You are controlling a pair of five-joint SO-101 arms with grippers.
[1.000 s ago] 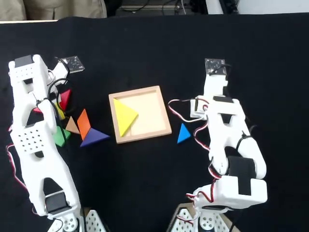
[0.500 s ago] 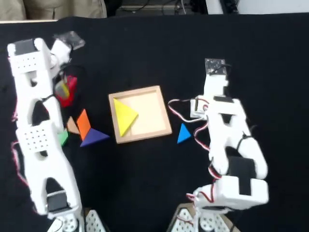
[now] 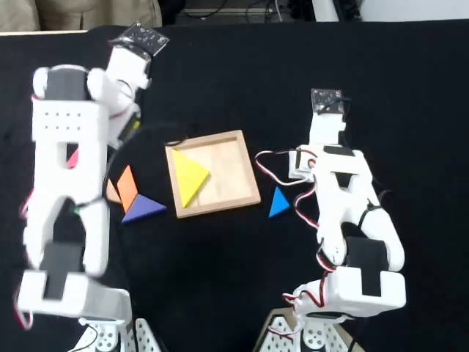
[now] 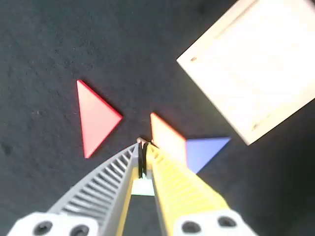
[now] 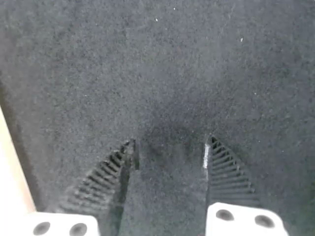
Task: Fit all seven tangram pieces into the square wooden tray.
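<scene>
The square wooden tray (image 3: 220, 158) lies mid-table with a yellow triangle (image 3: 189, 176) in its left half. Left of it lie an orange piece (image 3: 127, 188), a purple-blue triangle (image 3: 143, 208) and a tan piece (image 3: 111, 192). A blue triangle (image 3: 278, 202) lies right of the tray. My left gripper (image 4: 142, 147) is shut, raised above the cloth, with nothing seen in it. Past it I see a red triangle (image 4: 96, 118), the orange piece (image 4: 167, 137), the purple-blue triangle (image 4: 204, 150) and the tray (image 4: 251, 69). My right gripper (image 5: 170, 147) hangs open over bare cloth.
The left arm (image 3: 69, 169) stands tall over the loose pieces at the left and hides some of them; a bit of red (image 3: 73, 156) shows through it. The right arm (image 3: 341, 183) stands right of the tray, whose edge (image 5: 10, 162) shows beside that gripper.
The left arm has risen and swung from over the pieces at the far left toward the back and the tray. The right arm has stayed put, but the red triangle has shifted.
</scene>
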